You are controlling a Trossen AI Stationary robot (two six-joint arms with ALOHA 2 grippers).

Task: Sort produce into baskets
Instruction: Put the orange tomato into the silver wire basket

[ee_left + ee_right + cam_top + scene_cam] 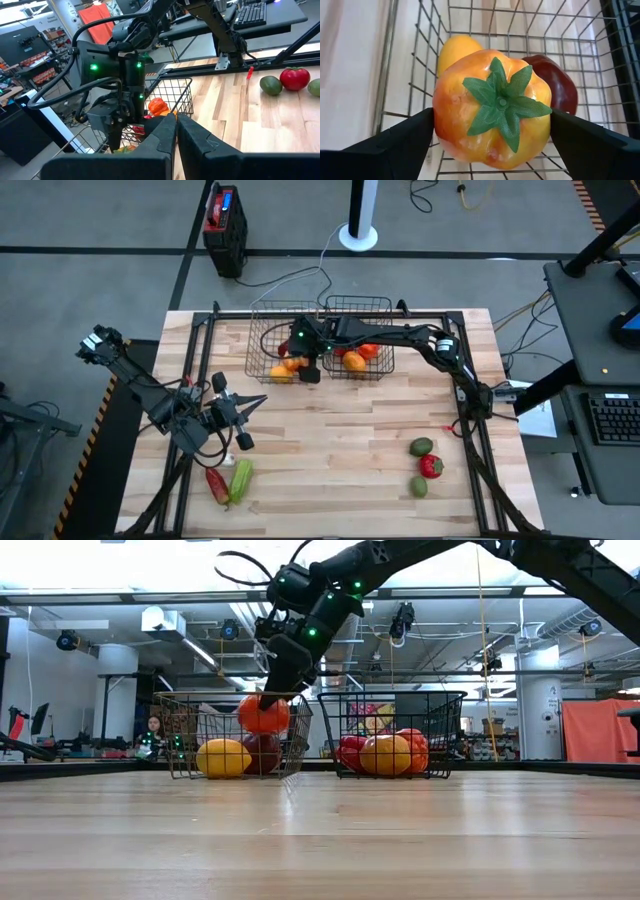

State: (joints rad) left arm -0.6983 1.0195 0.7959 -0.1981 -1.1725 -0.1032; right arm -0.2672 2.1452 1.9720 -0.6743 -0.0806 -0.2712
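My right gripper (300, 362) reaches down into the left wire basket (262, 340) and is shut on an orange pepper (492, 107) with a green stem. A yellow fruit (222, 757) and a dark red one (262, 753) lie on the basket floor under the pepper. The right basket (372, 307) holds orange and red produce (385, 753). A red pepper (216, 483) and a long green one (240, 478) lie on the table at the near left. Two green pieces (421, 446) and a red one (430, 467) lie at the near right. My left gripper (256, 401) hangs shut over the table's left side, holding nothing. My right gripper pinches the orange pepper by its two opposite side walls (440, 125), one finger (402, 142) on each side, stem end toward the wrist. The fingers slant down from the table's right side. The pepper sits at rim height (263, 715); whether it touches the produce below, I cannot tell.
A black and red box (225, 225) stands on the floor beyond the far edge. Dark frame rails (470, 415) run along the table's sides. Bare wood lies between the baskets and the near edge. A person (153, 728) sits far off in the room.
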